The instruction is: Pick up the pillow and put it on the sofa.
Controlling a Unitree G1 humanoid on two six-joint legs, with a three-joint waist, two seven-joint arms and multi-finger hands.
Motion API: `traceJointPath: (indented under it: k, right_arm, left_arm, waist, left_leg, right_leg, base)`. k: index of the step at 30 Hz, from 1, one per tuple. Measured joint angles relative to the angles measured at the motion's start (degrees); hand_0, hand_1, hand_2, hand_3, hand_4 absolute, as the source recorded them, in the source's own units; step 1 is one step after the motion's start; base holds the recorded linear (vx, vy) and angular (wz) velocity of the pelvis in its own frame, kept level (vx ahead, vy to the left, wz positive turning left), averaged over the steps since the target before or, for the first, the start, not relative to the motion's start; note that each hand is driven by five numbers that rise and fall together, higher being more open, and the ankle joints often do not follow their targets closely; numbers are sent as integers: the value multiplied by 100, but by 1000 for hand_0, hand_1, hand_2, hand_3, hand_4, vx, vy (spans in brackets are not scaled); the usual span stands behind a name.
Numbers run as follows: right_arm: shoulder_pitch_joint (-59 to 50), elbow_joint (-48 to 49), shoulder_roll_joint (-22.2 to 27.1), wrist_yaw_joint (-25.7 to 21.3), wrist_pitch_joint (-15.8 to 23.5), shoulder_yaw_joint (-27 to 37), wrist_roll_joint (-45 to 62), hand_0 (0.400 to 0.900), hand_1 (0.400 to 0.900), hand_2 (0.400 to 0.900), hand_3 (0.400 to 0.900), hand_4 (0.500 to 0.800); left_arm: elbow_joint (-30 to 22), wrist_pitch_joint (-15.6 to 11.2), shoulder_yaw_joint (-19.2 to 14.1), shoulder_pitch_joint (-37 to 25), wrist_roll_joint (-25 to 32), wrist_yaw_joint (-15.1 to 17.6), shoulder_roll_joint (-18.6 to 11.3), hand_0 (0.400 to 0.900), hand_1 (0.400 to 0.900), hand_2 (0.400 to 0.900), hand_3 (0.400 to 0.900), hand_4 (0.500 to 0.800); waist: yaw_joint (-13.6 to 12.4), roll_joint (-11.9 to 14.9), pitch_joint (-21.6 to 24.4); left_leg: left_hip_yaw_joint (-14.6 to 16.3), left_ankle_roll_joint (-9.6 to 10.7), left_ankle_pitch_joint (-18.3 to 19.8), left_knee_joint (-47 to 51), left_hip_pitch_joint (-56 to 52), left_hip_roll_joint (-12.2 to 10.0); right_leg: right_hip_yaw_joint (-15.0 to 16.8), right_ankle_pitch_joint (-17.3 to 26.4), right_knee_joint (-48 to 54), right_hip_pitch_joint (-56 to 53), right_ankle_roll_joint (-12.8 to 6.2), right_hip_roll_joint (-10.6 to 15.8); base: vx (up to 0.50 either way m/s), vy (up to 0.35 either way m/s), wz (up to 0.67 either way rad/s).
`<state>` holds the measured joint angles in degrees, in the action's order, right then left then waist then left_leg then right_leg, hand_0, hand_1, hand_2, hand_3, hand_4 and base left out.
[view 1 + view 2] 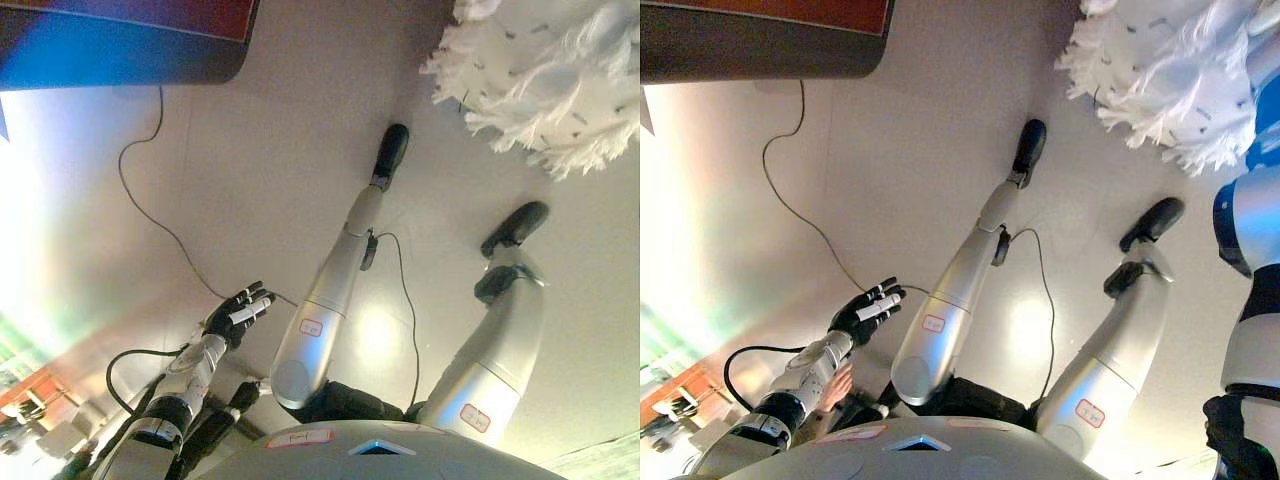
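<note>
Left hand (238, 312) at 7 o'clock, fingers extended, holding nothing; right hand's state cannot be told; fluffy white pillow (540, 75) at 1 o'clock on floor (270, 150).

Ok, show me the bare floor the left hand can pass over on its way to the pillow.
Bare floor runs between the sofa at upper left and the fluffy white pillow at upper right. The open left hand has free floor ahead. Beyond that, my leg lies across the way to the pillow.

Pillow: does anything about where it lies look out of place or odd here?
Yes. The white shaggy pillow lies on the floor at upper right, not on the sofa at upper left. The left hand hangs open, far from it, holding nothing.
</note>
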<state>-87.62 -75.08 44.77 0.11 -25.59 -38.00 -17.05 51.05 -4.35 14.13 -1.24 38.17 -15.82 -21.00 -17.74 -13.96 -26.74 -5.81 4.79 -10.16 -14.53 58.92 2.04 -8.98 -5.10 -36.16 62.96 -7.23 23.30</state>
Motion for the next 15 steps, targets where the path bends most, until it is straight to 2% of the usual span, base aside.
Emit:
traceJointPath:
  k: [1, 2, 7, 15]
  right_arm:
    - [-31, -7, 47, 14, 37, 5, 126, 433, 433, 433, 433, 520]
    - [-43, -12, 85, 39, 76, 5, 202, 400, 400, 400, 400, 500]
    - [-24, -12, 192, 183, 429, 8, 362, 400, 400, 400, 400, 500]
    - [105, 25, 146, 285, 887, 2, 605, 400, 400, 400, 400, 500]
  left_arm:
    - [-4, -68, -28, 2, 43, -33, 17, 900, 900, 900, 900, 800]
    - [-7, -90, -82, 2, 53, -82, 15, 900, 900, 900, 900, 800]
    - [-16, -38, -161, 120, 97, -278, 35, 900, 900, 900, 900, 800]
    - [-48, -76, -209, 131, 153, -425, 36, 900, 900, 900, 900, 800]
  waist:
    - [-12, -17, 12]
    - [-13, -22, 16]
    - [-113, -22, 16]
    - [-153, -18, 13]
  left_leg:
    - [-17, 17, -4, 100, 0, -1]
    - [-28, 29, -11, 198, -1, -1]
    - [-30, 87, -191, 260, 28, -50]
    - [-1, 74, 64, -319, 441, -27]
  right_leg:
    - [73, 3, -3, 36, 2, -44]
    - [82, 5, 9, 74, -1, -47]
    - [82, -57, -200, 235, 91, -54]
    - [80, -241, -501, 486, 91, -1]
  base:
    - [-32, 29, 6]
    - [-39, 36, 5]
    - [-35, 33, -5]
    - [-33, 18, -6]
